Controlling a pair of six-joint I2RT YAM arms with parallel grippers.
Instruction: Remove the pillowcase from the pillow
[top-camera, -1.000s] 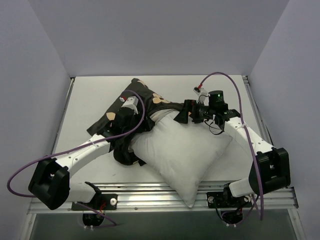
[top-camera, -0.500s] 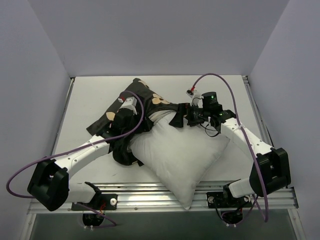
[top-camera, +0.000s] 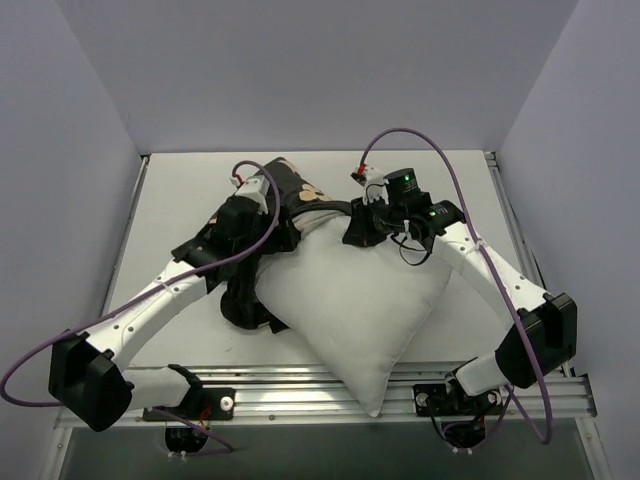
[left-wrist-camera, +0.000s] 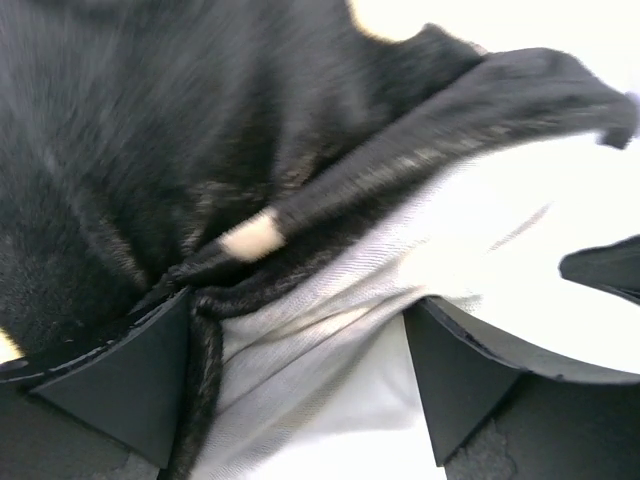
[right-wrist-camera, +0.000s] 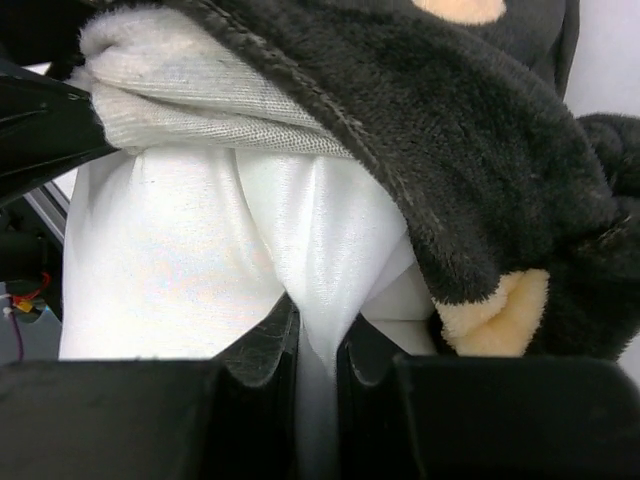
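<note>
The white pillow (top-camera: 350, 300) lies in the middle of the table, its far corner still inside the black pillowcase (top-camera: 292, 185), which is bunched at the back left and under my left arm. In the right wrist view my right gripper (right-wrist-camera: 318, 345) is shut on a pinched fold of the pillow (right-wrist-camera: 170, 270), just under the pillowcase's black hem (right-wrist-camera: 470, 170) with a tan motif. My left gripper (left-wrist-camera: 300, 385) stands open, its fingers (left-wrist-camera: 120, 385) straddling the pillowcase's grey lining and dark edge (left-wrist-camera: 230, 150). From above, both grippers meet at the pillowcase's mouth: left gripper (top-camera: 285, 237), right gripper (top-camera: 357, 228).
Grey walls close in the table (top-camera: 170, 200) on the left, right and back. A metal rail (top-camera: 300, 385) runs along the near edge by the arm bases. Purple cables (top-camera: 400, 135) loop above both arms.
My right gripper moved left toward the pillowcase's mouth and shut on the pillow's fabric. My left arm rose, and its jaws widened. The pillow shifted slightly.
</note>
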